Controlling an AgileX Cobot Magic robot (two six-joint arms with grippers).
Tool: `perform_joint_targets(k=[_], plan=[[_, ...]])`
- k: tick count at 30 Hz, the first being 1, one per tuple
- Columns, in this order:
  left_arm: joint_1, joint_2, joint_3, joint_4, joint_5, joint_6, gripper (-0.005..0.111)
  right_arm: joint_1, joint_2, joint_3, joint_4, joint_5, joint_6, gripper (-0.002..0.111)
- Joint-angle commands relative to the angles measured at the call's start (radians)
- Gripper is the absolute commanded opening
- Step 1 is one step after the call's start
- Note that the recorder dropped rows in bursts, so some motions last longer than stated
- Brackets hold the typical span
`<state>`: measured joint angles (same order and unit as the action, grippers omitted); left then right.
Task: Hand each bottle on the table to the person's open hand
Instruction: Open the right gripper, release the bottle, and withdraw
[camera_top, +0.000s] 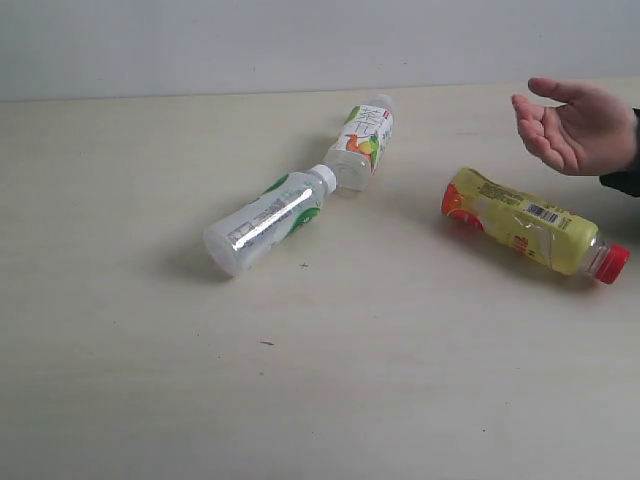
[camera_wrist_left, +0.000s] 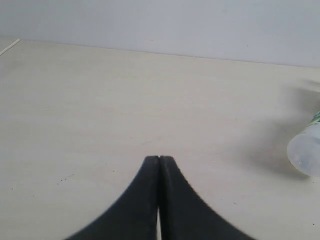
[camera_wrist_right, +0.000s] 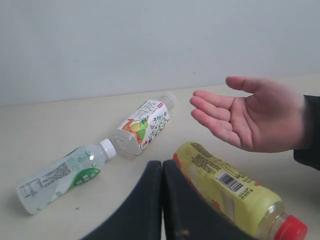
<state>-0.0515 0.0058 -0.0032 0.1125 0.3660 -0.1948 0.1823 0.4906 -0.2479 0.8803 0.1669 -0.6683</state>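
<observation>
- The left gripper (camera_wrist_left: 159, 162) is held well above the near part of the table (camera_top: 150, 400); its two black fingers are pressed together at the tips with nothing between them; it is outside the exterior view.
- The right gripper (camera_wrist_right: 162, 166) is likewise pinched fully together and holds nothing; it is also outside the exterior view, on the near side of the bottles.
- The table is a pale beige top with faint grain and a few small dark specks; all three bottles lie on their sides on it.
- The green-labelled bottle (camera_top: 265, 220) lies left of centre; it is clear, with its base toward near left and its white cap toward far right; part of a clear bottle's rounded base shows at the edge of the left wrist view, probably this one.
- The yellow bottle (camera_top: 525, 225) lies on the right, its red cap pointing right and near; a barcode faces up on its label.
- The fruit-labelled bottle (camera_top: 362, 143) lies farther back near the centre; its base sits just beside the green-labelled bottle's cap; whether they touch I cannot tell.
- The person's hand (camera_top: 575, 125) is held open above the far right of the table, palm turned up and leftward, fingers spread; it is apart from the yellow bottle; a dark sleeve shows at the wrist.
- A plain pale wall (camera_top: 200, 40) stands behind the table.
</observation>
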Motion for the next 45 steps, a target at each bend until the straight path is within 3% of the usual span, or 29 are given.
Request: perform_joint_targets(k=[1, 33, 36, 41, 45], plan=[[-0.001, -0.006, 0.003, 0.002, -0.007, -0.001, 0.0, -0.001, -0.007, 0.014, -0.004, -0.03, -0.013, 0.0], [-0.001, -0.006, 0.003, 0.02, -0.009, 0.016, 0.0, -0.001, -0.007, 0.014, 0.019, -0.028, -0.009, 0.0], [-0.001, -0.006, 0.003, 0.037, -0.064, 0.026, 0.0, -0.001, -0.007, 0.014, 0.019, -0.028, -0.009, 0.0], [-0.001, -0.006, 0.003, 0.02, -0.299, -0.063, 0.0, -0.001, -0.007, 0.014, 0.019, -0.028, -0.009, 0.0], [-0.001, -0.006, 0.003, 0.02, -0.403, -0.075, 0.0, -0.001, -0.007, 0.014, 0.019, -0.028, -0.009, 0.0]])
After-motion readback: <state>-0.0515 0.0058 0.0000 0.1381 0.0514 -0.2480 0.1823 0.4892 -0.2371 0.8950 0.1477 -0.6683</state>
